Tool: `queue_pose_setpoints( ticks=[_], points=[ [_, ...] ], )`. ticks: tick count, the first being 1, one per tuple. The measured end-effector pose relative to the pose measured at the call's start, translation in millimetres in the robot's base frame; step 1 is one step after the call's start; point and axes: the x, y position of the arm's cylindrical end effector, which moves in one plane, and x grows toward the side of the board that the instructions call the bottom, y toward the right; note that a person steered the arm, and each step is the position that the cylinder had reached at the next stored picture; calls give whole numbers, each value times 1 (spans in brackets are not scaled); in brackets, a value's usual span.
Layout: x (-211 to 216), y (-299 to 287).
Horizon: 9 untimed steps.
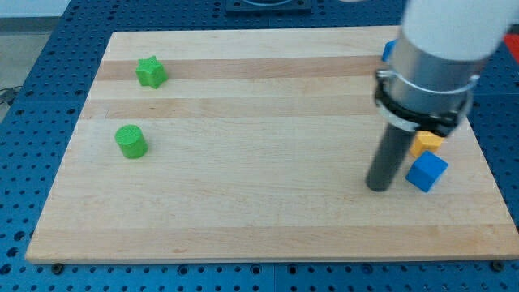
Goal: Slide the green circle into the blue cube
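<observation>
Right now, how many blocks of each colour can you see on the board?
Green: 2, the green star and the green circle
Blue: 2, the blue cube and a partly hidden blue block
Yellow: 1, the yellow block
Total: 5

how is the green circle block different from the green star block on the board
The green round cylinder block has a smooth circular outline; the green star-shaped block has pointed arms. The cylinder lies nearer the view's bottom and a little further toward the view's left; the star sits near the top edge of the wooden board. Both share the same bright green and stand far from my tip, at the view's left.
</observation>
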Motion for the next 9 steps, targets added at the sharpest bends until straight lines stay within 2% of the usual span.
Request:
queue_pose_setpoints(
  ticks=[3,5,7,9],
  points=[
    [-64,-91],
    [-87,-127],
    [-118,-198],
    [-128,-275]
  ],
)
